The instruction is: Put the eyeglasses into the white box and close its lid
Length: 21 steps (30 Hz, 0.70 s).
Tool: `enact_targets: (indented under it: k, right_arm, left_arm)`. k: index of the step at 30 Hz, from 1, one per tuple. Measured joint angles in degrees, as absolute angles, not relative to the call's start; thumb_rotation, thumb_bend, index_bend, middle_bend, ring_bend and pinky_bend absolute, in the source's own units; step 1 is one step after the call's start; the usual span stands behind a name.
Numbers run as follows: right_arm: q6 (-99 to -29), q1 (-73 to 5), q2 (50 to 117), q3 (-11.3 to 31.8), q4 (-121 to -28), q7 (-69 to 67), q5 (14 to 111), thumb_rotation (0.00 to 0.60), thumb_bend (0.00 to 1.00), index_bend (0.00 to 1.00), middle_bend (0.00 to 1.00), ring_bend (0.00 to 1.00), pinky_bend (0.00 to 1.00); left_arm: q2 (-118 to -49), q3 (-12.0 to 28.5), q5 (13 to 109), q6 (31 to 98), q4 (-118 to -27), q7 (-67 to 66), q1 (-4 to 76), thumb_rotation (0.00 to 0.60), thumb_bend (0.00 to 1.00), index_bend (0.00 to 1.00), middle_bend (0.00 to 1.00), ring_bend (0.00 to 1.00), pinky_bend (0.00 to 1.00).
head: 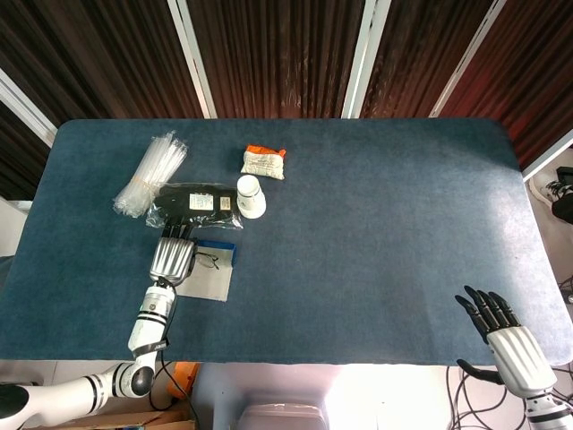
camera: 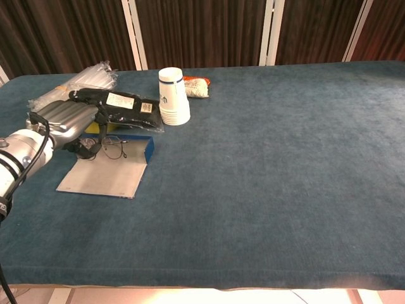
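Observation:
My left hand (head: 172,258) (camera: 66,120) hovers at the far left edge of the white box (head: 208,282) (camera: 104,177), whose pale panel lies flat on the table with a blue wall (camera: 147,149) standing at its far end. It holds the thin-framed eyeglasses (head: 208,262) (camera: 112,148) by the front frame, near the bridge. The lenses hang just above the panel, close to the blue wall. My right hand (head: 501,331) is at the table's near right corner, fingers spread, holding nothing. The chest view does not show it.
A black packet (head: 192,204) (camera: 120,104) lies right behind the box, touching my left hand's fingers. A stack of paper cups (head: 251,195) (camera: 173,96), a clear plastic bundle (head: 150,172) and an orange-white packet (head: 263,162) sit further back.

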<state>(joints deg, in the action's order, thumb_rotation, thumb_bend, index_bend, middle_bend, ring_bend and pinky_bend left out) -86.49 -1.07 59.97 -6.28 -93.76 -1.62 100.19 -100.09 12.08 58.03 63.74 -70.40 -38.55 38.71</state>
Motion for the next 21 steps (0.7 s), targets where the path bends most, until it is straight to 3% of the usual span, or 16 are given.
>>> enact_targets:
  k: [11, 16, 21]
  right_arm:
    - [-86.87, -0.91, 59.77, -6.40, -93.68, -1.99, 100.50, 0.600, 0.28, 0.00, 0.00, 0.00, 0.00]
    - [-87.06, -0.84, 59.68, -6.37, -93.61, -2.20, 100.50, 0.600, 0.28, 0.00, 0.00, 0.00, 0.00]
    - [-87.10, -0.81, 59.65, -6.42, -93.62, -2.18, 100.61, 0.600, 0.28, 0.00, 0.00, 0.00, 0.00]
  left_arm:
    - [-101.88, 12.35, 57.73, 62.71, -66.96, -37.22, 39.46, 0.600, 0.36, 0.59, 0.18, 0.06, 0.09]
    - [-102.31, 12.66, 57.53, 61.96, -65.93, -36.13, 39.73, 0.600, 0.36, 0.39, 0.16, 0.06, 0.09]
    - [-102.71, 12.87, 57.55, 61.76, -65.05, -35.33, 39.84, 0.600, 0.35, 0.27, 0.15, 0.05, 0.08]
